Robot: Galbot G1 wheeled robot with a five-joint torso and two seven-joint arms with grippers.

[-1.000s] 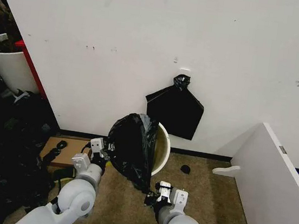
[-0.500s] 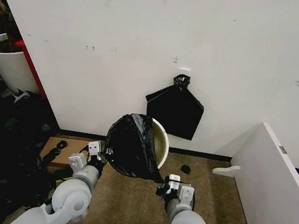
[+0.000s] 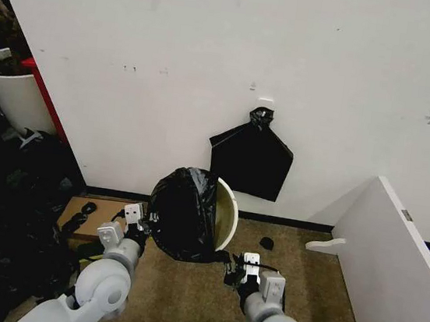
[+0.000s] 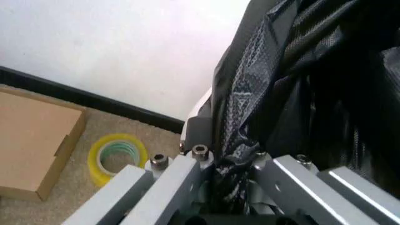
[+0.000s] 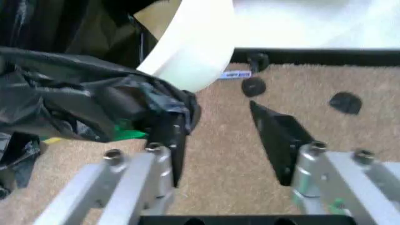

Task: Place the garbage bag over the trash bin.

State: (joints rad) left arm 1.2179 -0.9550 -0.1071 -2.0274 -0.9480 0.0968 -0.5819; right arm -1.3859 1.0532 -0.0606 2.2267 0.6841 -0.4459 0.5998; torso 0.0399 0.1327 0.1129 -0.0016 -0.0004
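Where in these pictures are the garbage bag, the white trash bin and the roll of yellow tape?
garbage bag [image 3: 185,216], head view, middle of its glossy black bulge.
trash bin [image 3: 230,208], head view, exposed white rim on the right side.
roll of yellow tape [image 4: 116,157], left wrist view, its yellow ring on the carpet.

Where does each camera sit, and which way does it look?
Head view: from above, down at the bin, bag and wall; both arms show.
Left wrist view: along the left gripper, shut on the bag; tape roll beside.
Right wrist view: along the right gripper, open, at the bin and carpet.
All three share bag and bin.
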